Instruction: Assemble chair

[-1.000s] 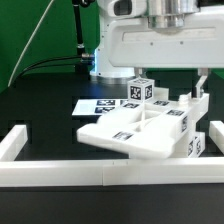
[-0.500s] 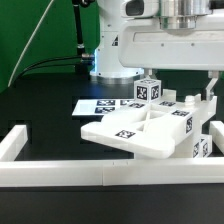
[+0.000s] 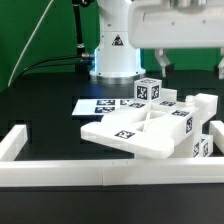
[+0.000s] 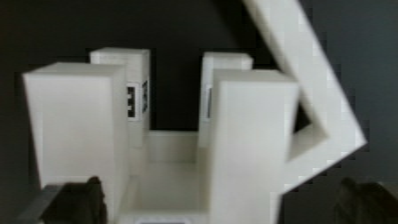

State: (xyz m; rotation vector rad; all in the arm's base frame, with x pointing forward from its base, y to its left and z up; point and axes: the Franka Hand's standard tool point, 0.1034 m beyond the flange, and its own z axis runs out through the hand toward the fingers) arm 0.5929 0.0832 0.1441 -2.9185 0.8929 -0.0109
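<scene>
The partly joined white chair (image 3: 140, 128) lies on the black table against the border rail's corner at the exterior view's right. It has a flat panel with tagged blocks and legs standing up from it. My gripper (image 3: 190, 66) hangs open above its right end, clear of it. In the wrist view the chair's upright white blocks (image 4: 80, 125) fill the middle. My gripper (image 4: 222, 205) shows only as two dark fingertips (image 4: 79, 203) at the picture's corners, nothing held between them.
The marker board (image 3: 98, 105) lies flat behind the chair. A long low white border rail (image 3: 60, 176) runs along the front and up both sides. The robot's white base (image 3: 115, 50) stands at the back, with cables to the exterior view's left.
The gripper has risen away from the chair and shifted toward the exterior view's right, staying open. The chair parts have shifted a little to the exterior view's right.
</scene>
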